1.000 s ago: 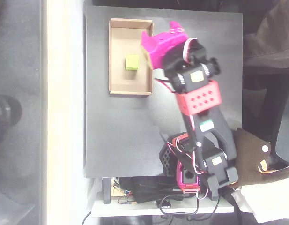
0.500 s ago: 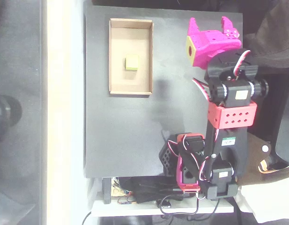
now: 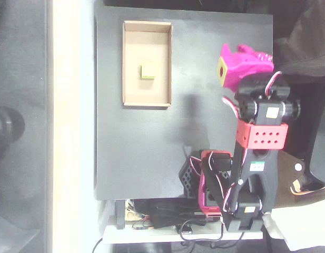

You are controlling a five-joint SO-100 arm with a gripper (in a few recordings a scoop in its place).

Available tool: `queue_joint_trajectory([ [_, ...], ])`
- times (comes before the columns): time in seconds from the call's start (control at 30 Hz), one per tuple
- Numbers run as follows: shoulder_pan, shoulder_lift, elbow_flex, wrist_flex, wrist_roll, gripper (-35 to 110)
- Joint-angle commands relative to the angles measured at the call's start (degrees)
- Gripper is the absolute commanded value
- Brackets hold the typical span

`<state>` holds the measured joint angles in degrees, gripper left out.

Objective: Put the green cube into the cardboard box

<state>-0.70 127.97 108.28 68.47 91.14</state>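
The green cube (image 3: 148,71) lies on the floor of the cardboard box (image 3: 131,97), near its middle and touching no wall. The box sits at the back left of the black table. My magenta gripper (image 3: 238,51) hangs over the table's right side, well to the right of the box, with nothing in it. Its yellow square patch faces left. The fingers are foreshortened from above, so the gap between them does not read clearly.
The black table (image 3: 141,153) is bare between the box and the arm. The arm's red and black links and base (image 3: 246,174) stand at the front right, with cables at the table's front edge. Dark cloth lies off the right edge.
The gripper left the box's right wall, swung right, then pulled back towards the arm's base. The cube has stayed in the box.
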Motion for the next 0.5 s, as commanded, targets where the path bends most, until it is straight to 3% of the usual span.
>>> queue_joint_trajectory([
  [0.0,1.3,6.5,6.2,-0.3,0.4,5],
  [0.47,0.8,32.6,36.4,-0.4,0.1,2],
])
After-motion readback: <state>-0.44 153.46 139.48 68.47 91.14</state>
